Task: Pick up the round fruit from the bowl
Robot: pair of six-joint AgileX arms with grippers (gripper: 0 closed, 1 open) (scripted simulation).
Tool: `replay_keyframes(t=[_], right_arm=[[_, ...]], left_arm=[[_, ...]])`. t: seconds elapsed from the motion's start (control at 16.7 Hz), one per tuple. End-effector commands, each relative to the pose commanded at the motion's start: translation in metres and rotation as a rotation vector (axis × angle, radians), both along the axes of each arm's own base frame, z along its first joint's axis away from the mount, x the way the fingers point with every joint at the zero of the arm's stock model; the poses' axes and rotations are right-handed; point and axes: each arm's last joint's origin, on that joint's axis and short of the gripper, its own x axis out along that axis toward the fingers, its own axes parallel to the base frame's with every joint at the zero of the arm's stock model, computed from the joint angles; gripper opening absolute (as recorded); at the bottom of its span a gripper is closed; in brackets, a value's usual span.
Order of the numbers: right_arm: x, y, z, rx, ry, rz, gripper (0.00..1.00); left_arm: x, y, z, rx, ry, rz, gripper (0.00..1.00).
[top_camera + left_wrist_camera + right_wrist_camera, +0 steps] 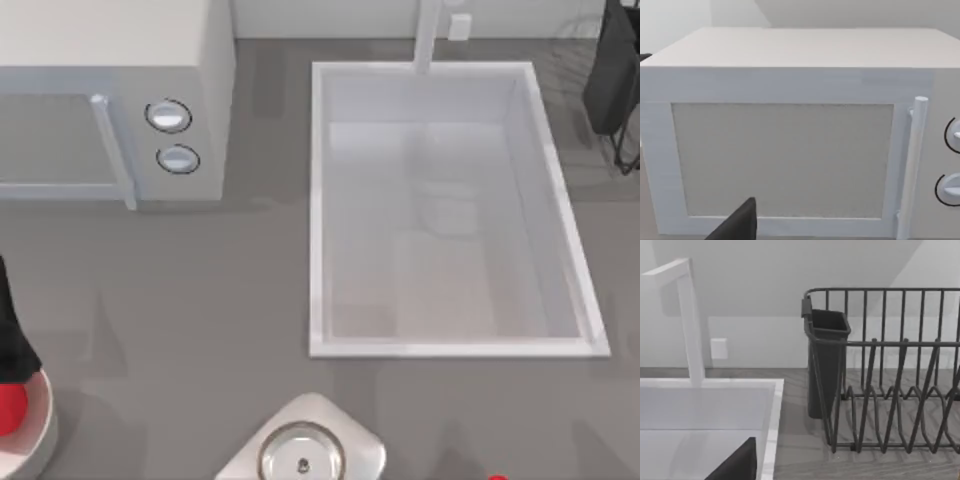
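Note:
The round fruit is a bright red ball lying in the white-cream bowl at the top view's front left corner, both cut off by the frame edge. My left arm is a black shape at the left edge, directly above the fruit and overlapping the bowl's far side. A dark part of my left gripper pokes into the left wrist view, which faces the microwave door. A dark part of my right gripper appears in the right wrist view, near the sink's corner.
A white microwave with two knobs fills the back left. A sunken sink with a faucet lies centre right. A dark dish rack stands at the back right. A steel ring on a grey base and a tiny red speck sit at the front.

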Motion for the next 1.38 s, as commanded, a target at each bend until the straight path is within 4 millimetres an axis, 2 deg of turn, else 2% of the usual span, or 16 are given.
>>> replay_keyframes(t=[0.42,0.6,0.9,1.14,1.38], right_arm=[[0.000,0.000,0.000,0.000,0.000,0.000,1.00],[0.000,0.000,0.000,0.000,0.000,0.000,1.00],[0.000,0.000,0.000,0.000,0.000,0.000,1.00],[0.000,0.000,0.000,0.000,0.000,0.000,1.00],[0.000,0.000,0.000,0.000,0.000,0.000,1.00]], left_arm=[[0.000,0.000,0.002,0.001,0.014,0.000,1.00],[0.002,0.001,0.012,0.006,0.125,0.004,1.00],[0.021,0.002,0.034,0.017,0.555,0.008,1.00],[0.053,0.005,0.042,0.022,0.991,0.004,1.00],[0.086,0.008,0.040,0.020,1.353,-0.006,1.00]])
